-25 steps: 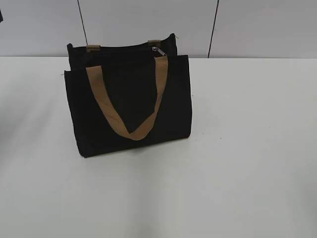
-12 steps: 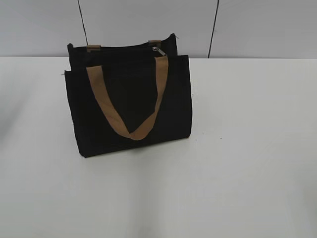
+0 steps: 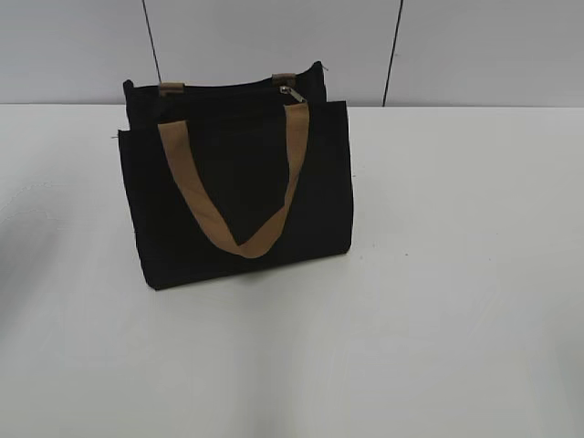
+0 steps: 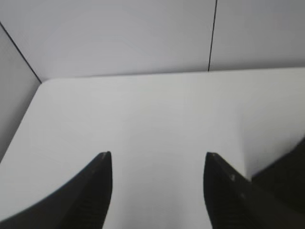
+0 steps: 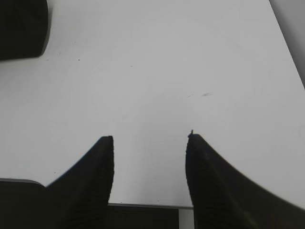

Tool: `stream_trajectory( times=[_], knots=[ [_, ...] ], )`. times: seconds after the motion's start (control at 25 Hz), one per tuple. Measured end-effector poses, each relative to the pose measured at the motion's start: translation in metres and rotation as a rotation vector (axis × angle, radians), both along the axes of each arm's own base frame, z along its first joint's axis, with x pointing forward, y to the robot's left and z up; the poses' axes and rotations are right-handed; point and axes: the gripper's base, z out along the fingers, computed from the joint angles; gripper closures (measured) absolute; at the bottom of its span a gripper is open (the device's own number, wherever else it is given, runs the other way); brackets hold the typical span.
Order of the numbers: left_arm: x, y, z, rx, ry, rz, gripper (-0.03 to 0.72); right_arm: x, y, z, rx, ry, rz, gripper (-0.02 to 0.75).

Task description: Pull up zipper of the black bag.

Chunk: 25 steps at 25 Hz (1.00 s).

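Observation:
The black bag (image 3: 237, 196) stands upright on the white table, left of centre, with a tan strap handle (image 3: 239, 239) hanging down its front. The zipper runs along its top edge, with a small silver pull (image 3: 292, 93) near the right end. Neither gripper shows in the exterior view. My left gripper (image 4: 157, 155) is open and empty over bare table, and a dark edge of the bag (image 4: 286, 181) shows at the lower right of the left wrist view. My right gripper (image 5: 150, 138) is open and empty over bare table, with a corner of the bag (image 5: 21, 26) at the top left.
The white table (image 3: 456, 274) stretches around the bag. A grey panelled wall (image 3: 274, 36) stands right behind it. The table's left back corner (image 4: 43, 83) shows in the left wrist view and its near edge (image 5: 143, 205) in the right wrist view.

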Motion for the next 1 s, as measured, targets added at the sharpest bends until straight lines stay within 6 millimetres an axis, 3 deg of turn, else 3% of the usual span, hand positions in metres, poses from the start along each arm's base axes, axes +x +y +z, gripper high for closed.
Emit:
stream_trajectory(
  times=[0.24,0.4,0.52,0.72,1.0],
  knots=[
    [-0.052,0.001,0.034,-0.054,0.034,-0.004,0.233,0.0,0.0,0.0,0.0,0.0,0.0,0.361],
    [-0.116,0.012,0.057,-0.074,0.064,-0.009,0.233,0.0,0.0,0.0,0.0,0.0,0.0,0.361],
    [-0.15,0.019,0.056,-0.073,0.14,-0.008,0.233,0.0,0.0,0.0,0.0,0.0,0.0,0.361],
    [-0.201,0.03,0.049,-0.078,0.101,0.0,0.235,0.0,0.0,0.0,0.0,0.0,0.0,0.361],
    [-0.245,0.036,0.014,-0.115,0.086,-0.028,0.267,0.0,0.0,0.0,0.002,0.0,0.0,0.361]
  ],
)
